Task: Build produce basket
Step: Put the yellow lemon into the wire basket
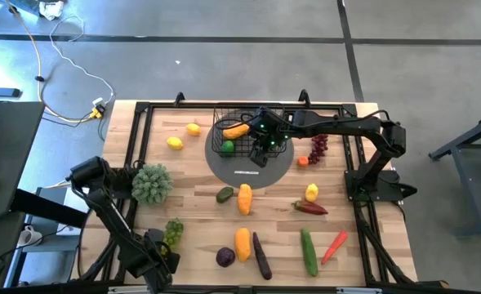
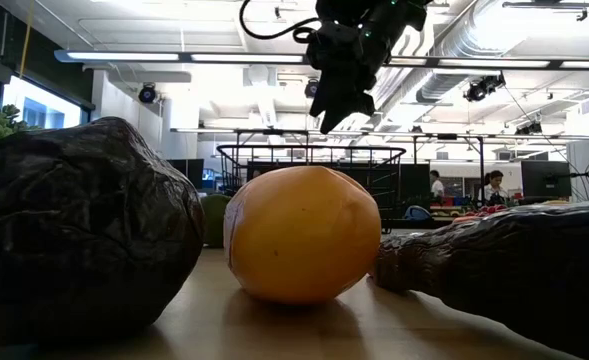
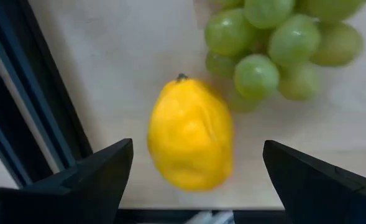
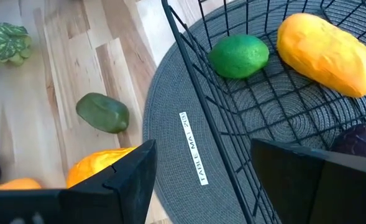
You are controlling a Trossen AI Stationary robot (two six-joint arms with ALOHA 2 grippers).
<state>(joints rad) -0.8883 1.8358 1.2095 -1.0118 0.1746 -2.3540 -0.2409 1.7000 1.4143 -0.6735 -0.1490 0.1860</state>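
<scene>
At twelve o'clock on the table, the basket [image 1: 248, 135] sits on a grey mat [image 1: 248, 171] holding an orange piece [image 1: 236, 131], a lime [image 1: 227, 147] and something purple; the right gripper [image 1: 266, 149] hangs above it, fingers spread and empty. At seven o'clock the left gripper [image 3: 195, 180] stands wide around a lemon [image 3: 190, 134] beside green grapes [image 3: 276, 43]. Most produce is still outside the basket
</scene>
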